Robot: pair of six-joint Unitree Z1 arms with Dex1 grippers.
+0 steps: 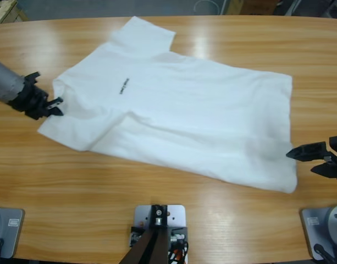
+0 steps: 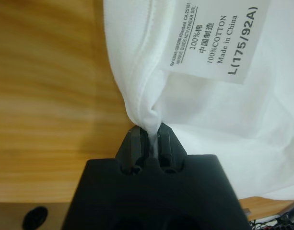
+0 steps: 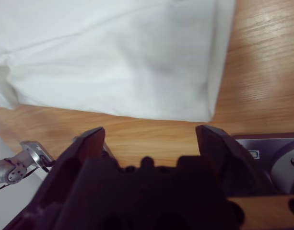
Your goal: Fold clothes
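The white T-shirt (image 1: 184, 118) lies spread out flat on the wooden tabletop (image 1: 223, 220). Its front faces up, and a tiny dark logo (image 1: 123, 86) shows on the chest.

The left claw (image 1: 54, 104) is at the neck end of the shirt. Its two black jaws are pinched tight on a bit of the white cloth. In the left wrist view, the cloth bunches up right between the jaws of this claw (image 2: 149, 136). Just past the claw is the shirt's white label (image 2: 218, 36) with small dark words on it.

The right claw (image 1: 300, 157) is at the other end, just beside the bottom corner of the shirt. Its jaws are spread wide and hold nothing. In the right wrist view, the shirt's hem corner (image 3: 206, 112) lies on the tabletop a little way in front of this claw (image 3: 149, 136), not touching it.
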